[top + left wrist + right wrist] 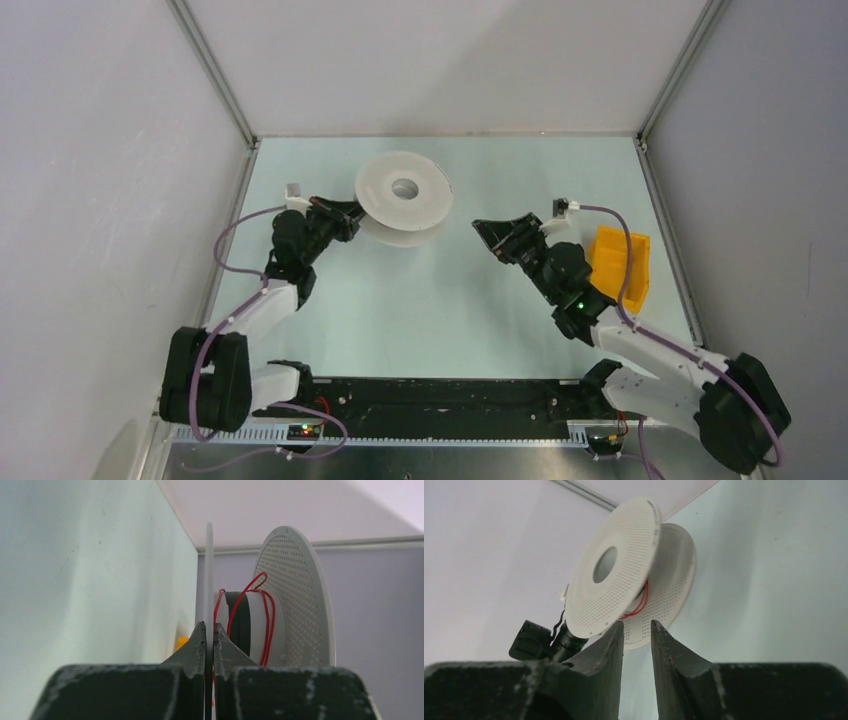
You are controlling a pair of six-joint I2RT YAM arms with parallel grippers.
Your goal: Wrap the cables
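Observation:
The white plastic spool (405, 195) is held tilted above the table at the back centre. My left gripper (352, 214) is shut on the edge of one thin flange (209, 575). The other, perforated flange (300, 595) is to the right in the left wrist view. The cable, a very thin red wire (266, 625), lies in loose loops around the hub between the flanges. It also shows in the right wrist view (640, 606). My right gripper (486, 238) is open and empty, to the right of the spool (621, 587) and pointing at it, with a gap between.
A yellow bin (622, 262) sits on the table at the right, beside my right arm. The white enclosure walls stand close on the left, right and back. The left arm's wrist (536, 640) shows below the spool in the right wrist view.

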